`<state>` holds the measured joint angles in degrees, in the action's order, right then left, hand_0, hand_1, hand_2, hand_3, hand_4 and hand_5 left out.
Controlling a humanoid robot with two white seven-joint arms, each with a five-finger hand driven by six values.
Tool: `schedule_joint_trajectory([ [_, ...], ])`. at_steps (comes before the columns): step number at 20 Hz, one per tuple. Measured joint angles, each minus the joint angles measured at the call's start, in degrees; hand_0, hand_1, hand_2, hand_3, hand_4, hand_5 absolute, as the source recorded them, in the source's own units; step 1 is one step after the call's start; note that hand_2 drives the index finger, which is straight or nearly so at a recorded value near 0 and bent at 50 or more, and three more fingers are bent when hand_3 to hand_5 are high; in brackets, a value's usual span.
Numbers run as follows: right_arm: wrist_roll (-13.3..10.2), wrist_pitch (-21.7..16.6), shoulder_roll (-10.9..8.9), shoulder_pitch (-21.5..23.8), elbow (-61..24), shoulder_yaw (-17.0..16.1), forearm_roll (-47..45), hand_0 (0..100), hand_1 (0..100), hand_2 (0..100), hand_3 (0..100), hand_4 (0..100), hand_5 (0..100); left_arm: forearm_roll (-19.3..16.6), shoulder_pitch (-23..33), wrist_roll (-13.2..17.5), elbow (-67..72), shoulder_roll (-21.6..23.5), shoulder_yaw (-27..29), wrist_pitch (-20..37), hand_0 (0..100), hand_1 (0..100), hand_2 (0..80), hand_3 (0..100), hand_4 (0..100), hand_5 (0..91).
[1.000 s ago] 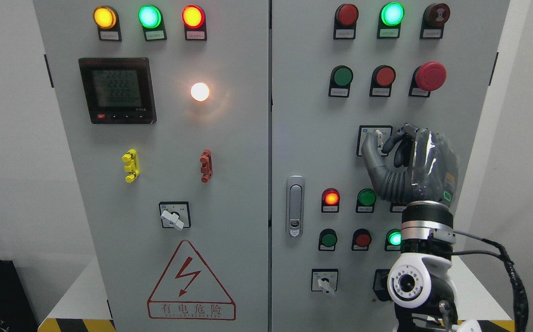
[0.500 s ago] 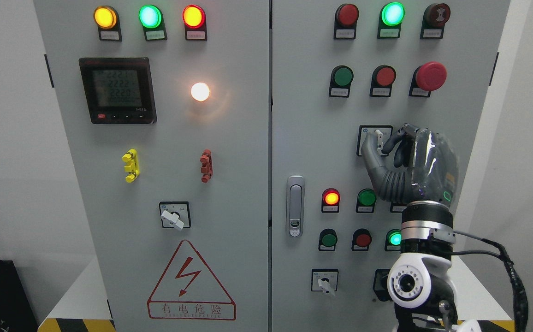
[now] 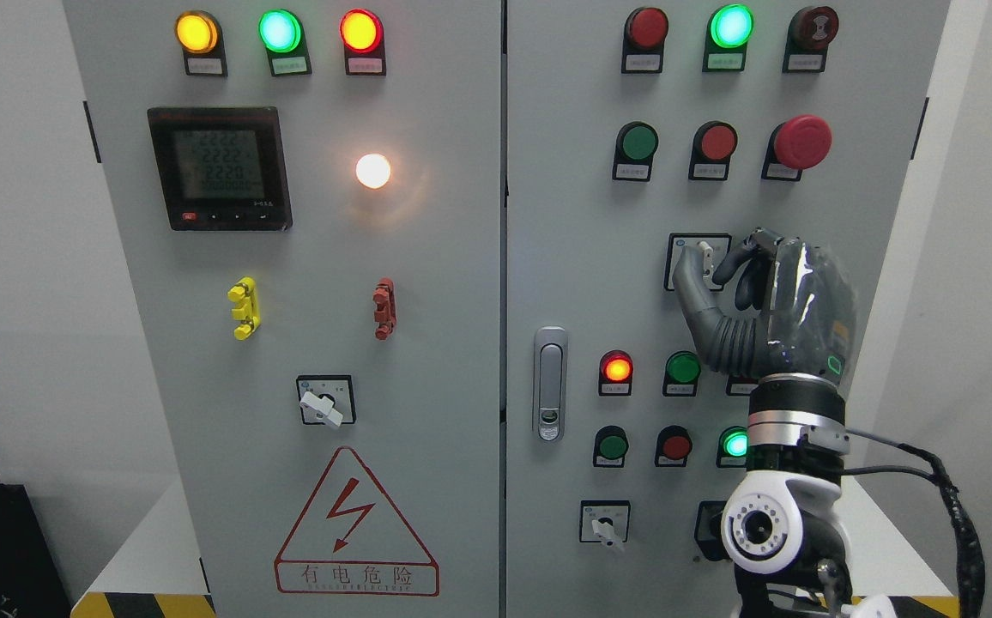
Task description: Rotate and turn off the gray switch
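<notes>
The gray rotary switch (image 3: 704,254) sits on a black-framed square plate on the right cabinet door, its small pale knob pointing roughly upward. My right hand (image 3: 707,269) rises from the lower right and is at the switch. The thumb (image 3: 686,285) presses in from the left of the knob and a curled finger (image 3: 726,264) closes from the right, so the knob is pinched between them. The curled finger hides the lower right edge of the plate. My left arm is out of the picture.
Two similar switches sit elsewhere: one on the left door (image 3: 323,405), one low on the right door (image 3: 604,525). A red mushroom button (image 3: 801,142) is above the hand. Lit lamps (image 3: 616,369) and push buttons lie below it, and a door latch (image 3: 550,384) to the left.
</notes>
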<state>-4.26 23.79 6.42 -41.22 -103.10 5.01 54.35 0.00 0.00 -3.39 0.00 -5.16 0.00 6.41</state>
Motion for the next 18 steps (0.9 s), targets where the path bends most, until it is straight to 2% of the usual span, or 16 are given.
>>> schedule_joint_trajectory([
  [18,0.0,-1.9,-0.37,2.1,-2.8,0.0,-0.1,31,37,71,100,99,100,0.0,0.0,-0.2,0.0,0.0,0.0,0.0,12,39,0.0,0,0,0.0],
])
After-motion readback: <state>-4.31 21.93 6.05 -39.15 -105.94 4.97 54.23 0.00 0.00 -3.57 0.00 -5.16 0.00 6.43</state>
